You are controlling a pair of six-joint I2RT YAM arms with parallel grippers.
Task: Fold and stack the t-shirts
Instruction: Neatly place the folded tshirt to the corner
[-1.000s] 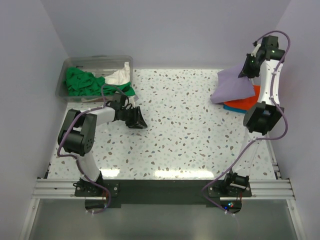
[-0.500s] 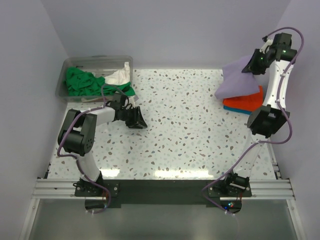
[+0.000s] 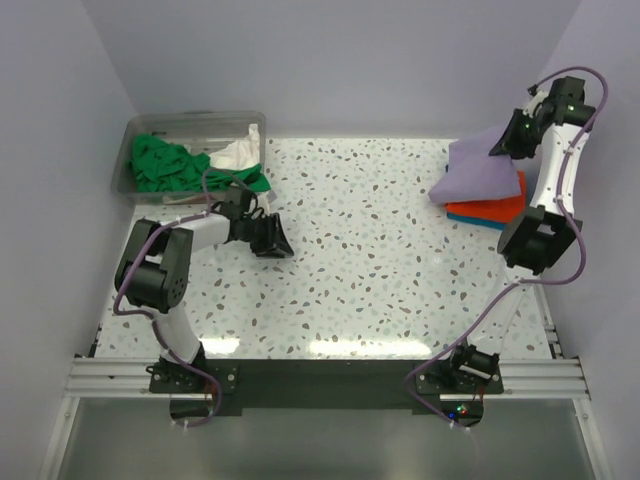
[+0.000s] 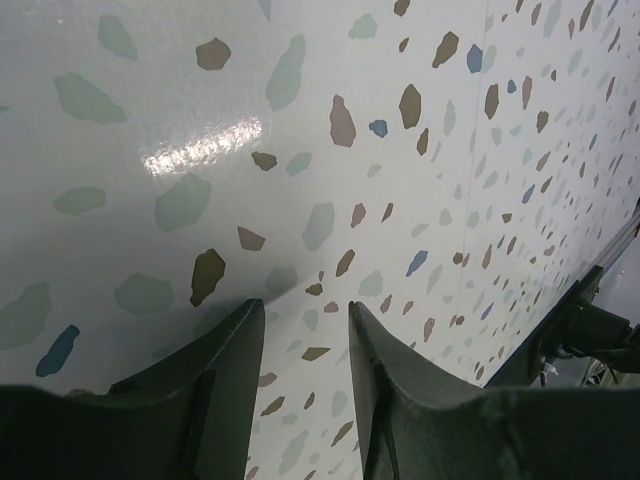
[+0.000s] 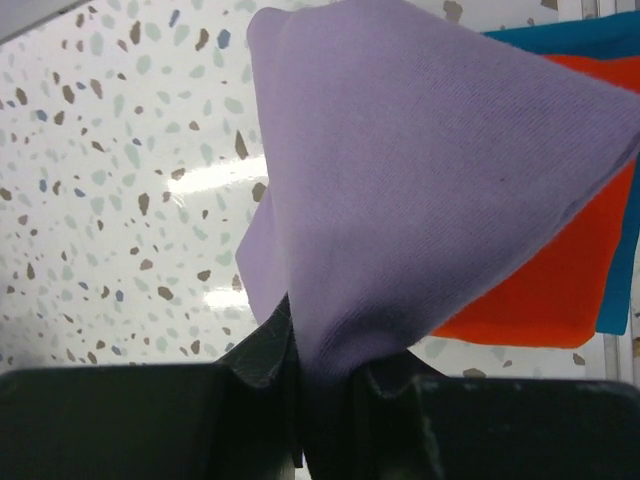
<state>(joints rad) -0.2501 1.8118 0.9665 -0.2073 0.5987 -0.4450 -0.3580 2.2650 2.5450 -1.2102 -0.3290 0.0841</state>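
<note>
Top view, with wrist views for detail. The right gripper (image 3: 508, 141) is raised over the table's (image 3: 380, 260) 2 o'clock corner, jaws pinched tight on a bunched edge of the lavender t-shirt (image 3: 482, 172). The cloth hangs from the fingers and spreads toward 8 o'clock, draping over the folded orange t-shirt (image 3: 497, 209). That shirt lies on the blue t-shirt (image 3: 466, 216), which shows only as a thin border. The right wrist view confirms the grip: lavender cloth fills the narrow gap between the fingers, with orange and blue beneath it.

The left gripper (image 3: 271, 238) sits low over the table at about 9 o'clock from centre. Its jaws are moderately parted and nothing lies between them. The fingertips appear to be just above the speckled surface, though contact cannot be judged.

At 10 o'clock stands the clear plastic tub (image 3: 190, 117), holding the crumpled green t-shirt (image 3: 163, 163) and, beside it toward 3 o'clock, the white t-shirt (image 3: 238, 154).
</note>
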